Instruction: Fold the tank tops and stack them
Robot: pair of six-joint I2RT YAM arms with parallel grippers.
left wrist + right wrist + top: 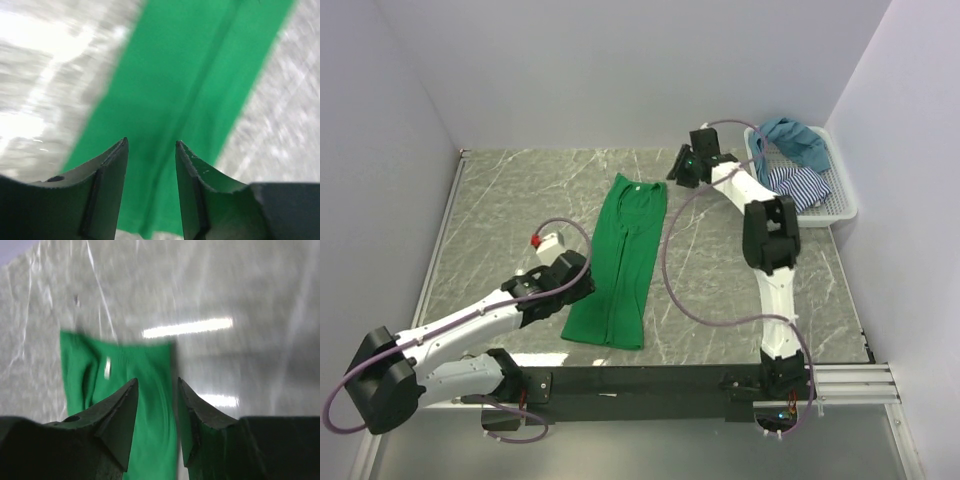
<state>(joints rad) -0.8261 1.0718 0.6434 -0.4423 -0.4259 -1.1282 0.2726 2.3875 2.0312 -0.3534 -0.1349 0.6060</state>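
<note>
- Your left gripper (150, 145) hangs over the near end of the green tank top (620, 265) with its jaws spread. The cloth shows through the gap below the fingers, and nothing is pinched.
- Your right gripper (157, 382) hovers at the far end of the same top, just off its far right corner. Its jaws are likewise parted and empty.
- The green tank top lies flat at the middle of the tabletop (490, 200) as one long narrow strip. It runs from short of the far edge down to just short of the near edge, and the left wrist view shows a lengthwise ridge along its middle.
- The teal-blue tank top (795, 135) and the navy-and-white striped tank top (798, 185) sit heaped in the white mesh basket (842, 208) at the far right corner, well apart from the green one.
- Judging by the strip shape, the lengthwise fold of the first top looks done, and the crosswise fold appears to be the step in hand.
- The next move likely calls for you to pinch one short end through every layer. You would then lift it low and carry it over to meet the other end with the edges squared.
- Take too shallow a bite and the folded layers may slide apart, so the strip would open again.
- Two tops in the basket are yet to be folded, and no stack has been started.
</note>
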